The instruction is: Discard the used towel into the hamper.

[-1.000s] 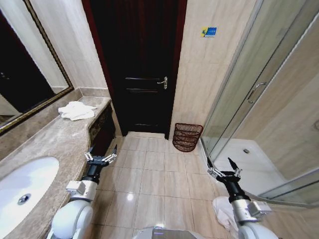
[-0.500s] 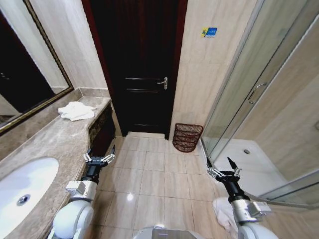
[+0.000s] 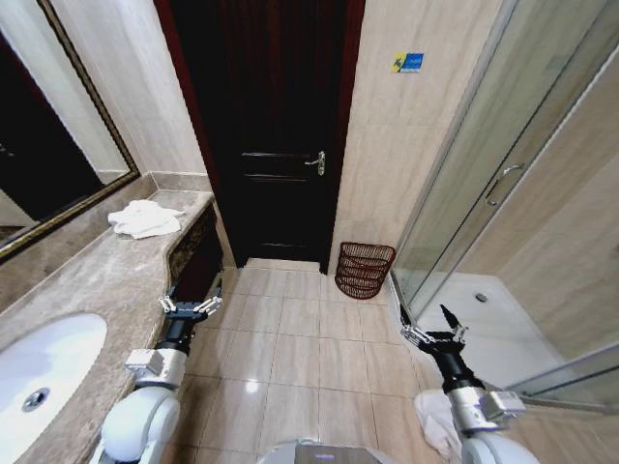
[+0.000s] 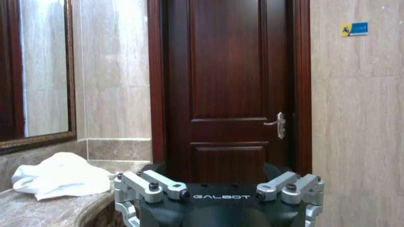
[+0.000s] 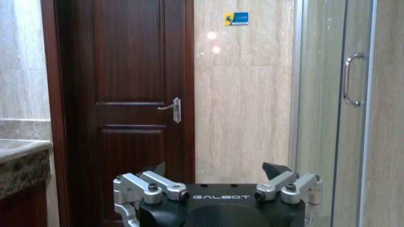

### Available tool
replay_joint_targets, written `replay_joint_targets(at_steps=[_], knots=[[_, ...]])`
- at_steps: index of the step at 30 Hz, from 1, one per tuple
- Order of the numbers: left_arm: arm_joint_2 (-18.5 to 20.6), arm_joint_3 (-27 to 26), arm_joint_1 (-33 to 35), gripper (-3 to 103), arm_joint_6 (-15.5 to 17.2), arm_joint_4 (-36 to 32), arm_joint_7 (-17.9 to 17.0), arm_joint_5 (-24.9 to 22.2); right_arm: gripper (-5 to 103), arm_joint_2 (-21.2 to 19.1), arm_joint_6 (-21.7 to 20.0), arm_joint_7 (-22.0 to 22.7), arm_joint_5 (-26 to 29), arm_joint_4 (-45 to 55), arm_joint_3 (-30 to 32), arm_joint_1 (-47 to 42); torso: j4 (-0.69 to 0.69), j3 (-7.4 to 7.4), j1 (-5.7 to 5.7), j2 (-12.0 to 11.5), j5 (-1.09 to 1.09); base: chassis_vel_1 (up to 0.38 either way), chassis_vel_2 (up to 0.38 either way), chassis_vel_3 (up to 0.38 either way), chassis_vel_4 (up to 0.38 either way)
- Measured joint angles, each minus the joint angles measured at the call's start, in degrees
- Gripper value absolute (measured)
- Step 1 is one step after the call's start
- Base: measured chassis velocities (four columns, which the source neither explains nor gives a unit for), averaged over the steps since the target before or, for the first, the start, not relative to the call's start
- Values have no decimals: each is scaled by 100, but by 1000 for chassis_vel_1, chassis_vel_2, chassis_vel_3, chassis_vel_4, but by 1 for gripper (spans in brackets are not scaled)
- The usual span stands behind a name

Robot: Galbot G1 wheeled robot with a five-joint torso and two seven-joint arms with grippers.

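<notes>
Head view: my left gripper (image 3: 191, 305) and right gripper (image 3: 431, 333) hang spread wide over the floor, both empty. The hamper (image 3: 364, 269) stands on the floor by the wall, between the door (image 3: 271, 135) and the shower enclosure (image 3: 503, 184). Left wrist view: the towel (image 4: 60, 175) lies crumpled on the marble surface (image 3: 87, 280), far end.

Dark door (image 3: 276, 126), sink (image 3: 44, 362), mirror (image 3: 44, 145)

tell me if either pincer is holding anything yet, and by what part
Nothing is held. The left pincer and right pincer are both open and empty above the floor. The towel lies on the counter.
</notes>
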Motion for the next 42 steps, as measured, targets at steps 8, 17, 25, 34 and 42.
replay_joint_targets(at_steps=[8,17,25,34,42], knots=[[14,-6,10,100,12,-2,-3,1,100,0,3,0,3,-44,-18,23,0,0,0,0,0,-19,16,14,-14],[4,-10,35,100,5,-3,27,10,100,0,-26,0,122,-67,-12,22,0,0,0,0,0,-41,38,48,-40],[7,-42,40,100,-1,13,31,5,100,0,-34,0,131,-124,-123,66,0,0,0,0,0,-31,40,38,-37],[-2,-34,43,100,5,52,38,40,100,0,-38,0,136,-206,-90,105,0,0,0,0,0,-24,44,47,-24],[-6,-18,37,100,12,69,54,68,100,1,-15,1,148,-263,-65,122,0,0,0,0,0,-31,64,76,-29]])
